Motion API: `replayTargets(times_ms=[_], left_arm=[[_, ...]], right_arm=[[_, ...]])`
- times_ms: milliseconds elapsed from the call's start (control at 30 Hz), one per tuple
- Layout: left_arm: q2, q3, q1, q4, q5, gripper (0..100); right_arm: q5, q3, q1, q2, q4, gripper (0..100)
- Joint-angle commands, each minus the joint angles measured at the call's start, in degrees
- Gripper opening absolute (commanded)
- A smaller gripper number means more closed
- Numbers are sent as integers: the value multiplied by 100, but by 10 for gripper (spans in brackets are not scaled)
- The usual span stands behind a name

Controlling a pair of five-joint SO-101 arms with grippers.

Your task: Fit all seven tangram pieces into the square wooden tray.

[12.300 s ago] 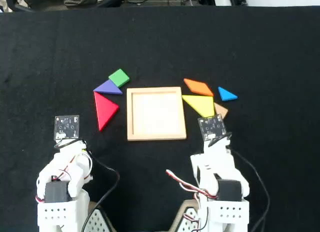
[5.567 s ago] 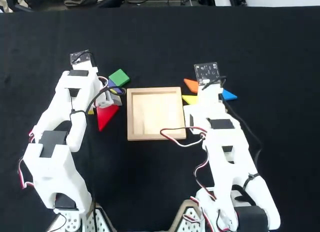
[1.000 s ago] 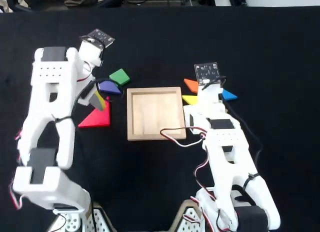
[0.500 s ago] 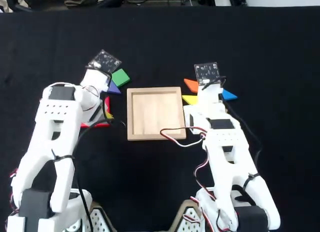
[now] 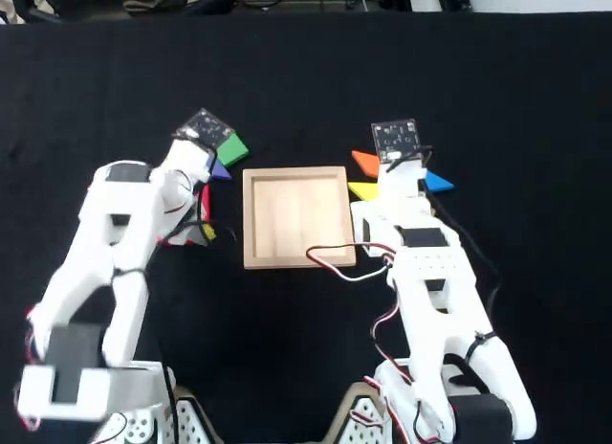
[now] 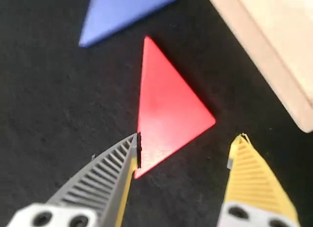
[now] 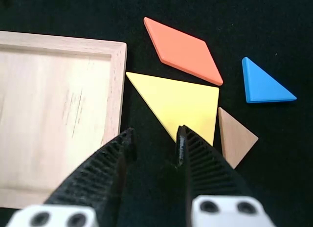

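The square wooden tray [image 5: 252, 217] lies empty mid-table. My left gripper [image 6: 188, 139] is open low over the red triangle [image 6: 166, 112], its grey finger [image 6: 117, 168] and yellow finger [image 6: 249, 173] straddling one corner. A purple triangle [image 6: 124, 11] lies just beyond the red one, and a green square [image 5: 230, 149] beside it. My right gripper [image 7: 154, 134] is open with a narrow gap, above the cloth between the tray's rim [image 7: 117, 80] and the yellow triangle [image 7: 183, 102]. An orange parallelogram [image 7: 183, 50], a blue triangle [image 7: 264, 82] and a tan triangle [image 7: 234, 136] lie around the yellow one.
Black cloth covers the whole table [image 5: 306, 80]. The left arm [image 5: 115, 233] hides most of the red triangle from above. The right arm [image 5: 426, 262] stretches along the tray's right side, over part of the yellow triangle.
The left arm has swung in toward the tray and over the red triangle, which it now covers from above. The right arm has risen a little and reached forward over the pieces.
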Motion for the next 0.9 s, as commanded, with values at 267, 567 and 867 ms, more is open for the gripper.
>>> replayTargets(times_ms=[267,567,867], left_arm=[[1670,-1648,-119,378,-132,302],[1741,-1604,-127,149,-149,342],[1811,-1569,-136,149,-457,343]], right_arm=[[316,-31,62,40,-123,145],[325,-13,-167,48,-105,145],[325,48,-167,48,-132,145]])
